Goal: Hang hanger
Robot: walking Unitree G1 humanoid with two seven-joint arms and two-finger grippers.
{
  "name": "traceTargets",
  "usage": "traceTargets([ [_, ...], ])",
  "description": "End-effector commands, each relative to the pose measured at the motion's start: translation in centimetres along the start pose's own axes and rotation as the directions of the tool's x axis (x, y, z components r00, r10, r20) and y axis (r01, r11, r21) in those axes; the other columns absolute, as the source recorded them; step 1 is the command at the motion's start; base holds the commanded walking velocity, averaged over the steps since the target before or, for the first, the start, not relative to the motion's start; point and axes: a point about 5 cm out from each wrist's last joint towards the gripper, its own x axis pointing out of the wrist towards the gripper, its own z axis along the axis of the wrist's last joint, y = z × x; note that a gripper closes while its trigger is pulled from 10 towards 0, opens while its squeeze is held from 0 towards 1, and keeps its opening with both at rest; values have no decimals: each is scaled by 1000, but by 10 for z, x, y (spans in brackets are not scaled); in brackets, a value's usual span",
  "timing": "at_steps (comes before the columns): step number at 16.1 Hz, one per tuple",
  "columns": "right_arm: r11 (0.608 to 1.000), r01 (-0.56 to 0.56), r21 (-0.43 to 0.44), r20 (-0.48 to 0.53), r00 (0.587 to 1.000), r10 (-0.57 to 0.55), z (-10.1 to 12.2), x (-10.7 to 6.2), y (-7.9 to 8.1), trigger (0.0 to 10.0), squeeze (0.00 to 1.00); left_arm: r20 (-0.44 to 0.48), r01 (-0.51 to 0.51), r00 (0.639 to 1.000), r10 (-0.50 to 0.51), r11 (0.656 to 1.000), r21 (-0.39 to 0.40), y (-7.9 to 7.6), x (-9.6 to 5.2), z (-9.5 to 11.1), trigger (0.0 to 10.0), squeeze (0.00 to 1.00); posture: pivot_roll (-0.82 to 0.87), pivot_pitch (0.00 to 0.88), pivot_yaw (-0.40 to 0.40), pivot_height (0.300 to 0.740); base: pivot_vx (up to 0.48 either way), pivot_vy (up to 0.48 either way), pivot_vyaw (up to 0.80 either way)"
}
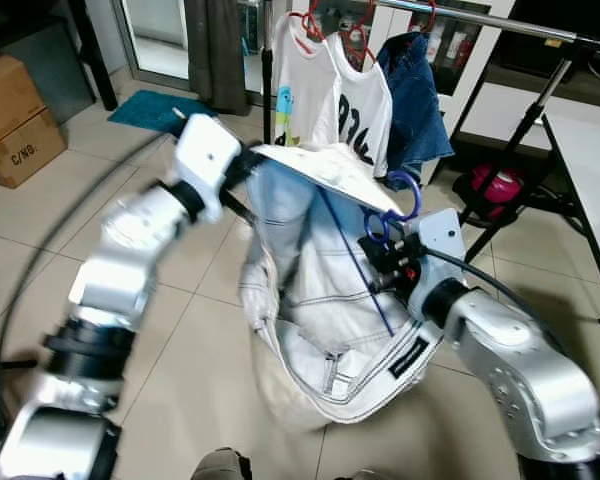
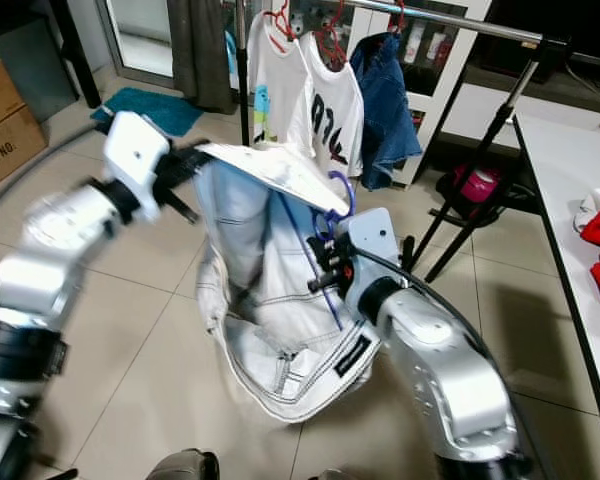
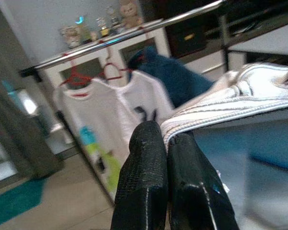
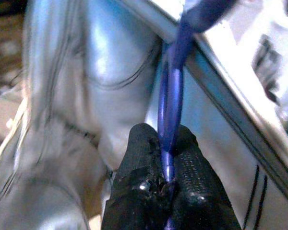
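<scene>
A light, whitish denim garment hangs on a blue hanger in front of me, its lower part sagging toward the floor. My right gripper is shut on the hanger's blue bar just below the hook. My left gripper is shut on the garment's upper edge, holding it out to the left. The silver clothes rail runs across the back, above and behind the hanger.
Two white T-shirts on red hangers and a blue denim piece hang on the rail. The rack's black legs and a pink bag stand at right. A white table is at far right, and cardboard boxes at left.
</scene>
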Motion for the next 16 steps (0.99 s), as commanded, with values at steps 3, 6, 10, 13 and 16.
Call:
traceTargets([
  [3,992,-114,-56,-29,993,112,-5,-20,-5,0,0,-6,-216,976,217,973,85,64,-17,13,0,0,37,21,-45,740,0,0,0],
  [6,981,-177,-77,-46,984,174,-7,-28,-5,0,0,-20,-258,965,260,964,68,81,-17,14,0,0,37,20,-44,740,0,0,0],
  [10,983,-183,31,41,982,182,-4,-38,-11,0,0,-55,-368,930,365,925,-90,108,-18,0,0,0,34,21,-41,740,0,0,0],
  [13,984,-101,149,152,985,78,2,-37,-20,0,0,-110,-405,914,390,888,-216,106,-18,-20,0,0,32,25,-35,740,0,0,0],
  [16,951,43,308,245,962,-123,9,-24,-29,0,0,-85,-246,969,232,932,-266,68,-1,-28,0,0,36,30,-36,740,0,0,0],
])
